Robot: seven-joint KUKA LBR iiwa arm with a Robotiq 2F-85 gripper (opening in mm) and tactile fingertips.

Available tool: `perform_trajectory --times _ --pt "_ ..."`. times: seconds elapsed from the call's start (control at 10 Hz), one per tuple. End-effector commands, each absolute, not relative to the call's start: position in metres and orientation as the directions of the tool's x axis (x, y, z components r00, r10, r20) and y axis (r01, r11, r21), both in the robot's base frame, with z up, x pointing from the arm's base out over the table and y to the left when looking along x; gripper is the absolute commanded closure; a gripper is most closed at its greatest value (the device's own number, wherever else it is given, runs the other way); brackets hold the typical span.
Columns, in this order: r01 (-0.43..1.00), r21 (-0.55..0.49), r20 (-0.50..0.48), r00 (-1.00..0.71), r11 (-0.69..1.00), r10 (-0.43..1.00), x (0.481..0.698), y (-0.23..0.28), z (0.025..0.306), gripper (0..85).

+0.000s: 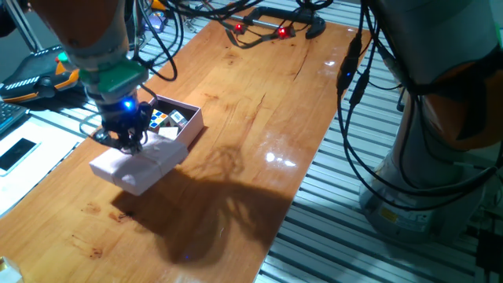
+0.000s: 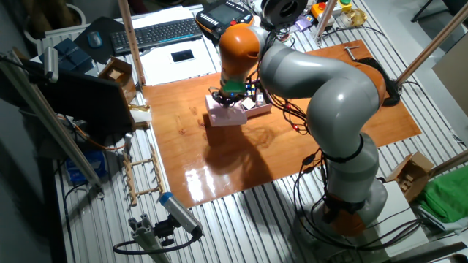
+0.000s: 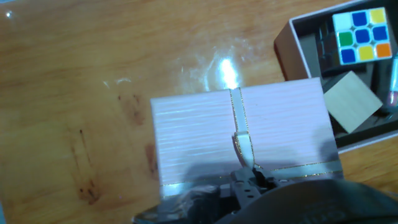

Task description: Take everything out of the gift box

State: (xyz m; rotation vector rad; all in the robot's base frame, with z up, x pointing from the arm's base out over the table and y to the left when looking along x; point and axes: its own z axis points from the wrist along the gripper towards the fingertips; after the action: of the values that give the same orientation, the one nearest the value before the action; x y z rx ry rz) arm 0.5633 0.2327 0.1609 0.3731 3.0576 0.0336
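The pale pink gift box stands open on the wooden table, also seen in the hand view at the upper right. Inside lie a multicoloured puzzle cube, a plain tan cube and a small whitish piece. The pink lid hangs from my gripper beside the box and overlaps its near corner. My gripper is directly over the lid, fingers together on the ribbon bow, which stands up into them. In the other fixed view the gripper hides most of the box.
Cables with red lights lie at the table's far end. A keyboard and a small cardboard box sit off the table's far side. The table's edge drops to a slatted metal base.
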Motion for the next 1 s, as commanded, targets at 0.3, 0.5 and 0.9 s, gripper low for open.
perform_trajectory --times 0.3,0.5,0.9 --pt "0.164 -0.032 -0.066 -0.985 0.986 0.162 0.581 0.234 0.139 84.0" --pt "0.141 -0.036 -0.069 -0.988 0.989 0.139 0.590 0.233 0.128 84.0" --pt "0.129 -0.037 -0.049 -0.991 0.991 0.128 0.599 0.231 0.109 84.0"
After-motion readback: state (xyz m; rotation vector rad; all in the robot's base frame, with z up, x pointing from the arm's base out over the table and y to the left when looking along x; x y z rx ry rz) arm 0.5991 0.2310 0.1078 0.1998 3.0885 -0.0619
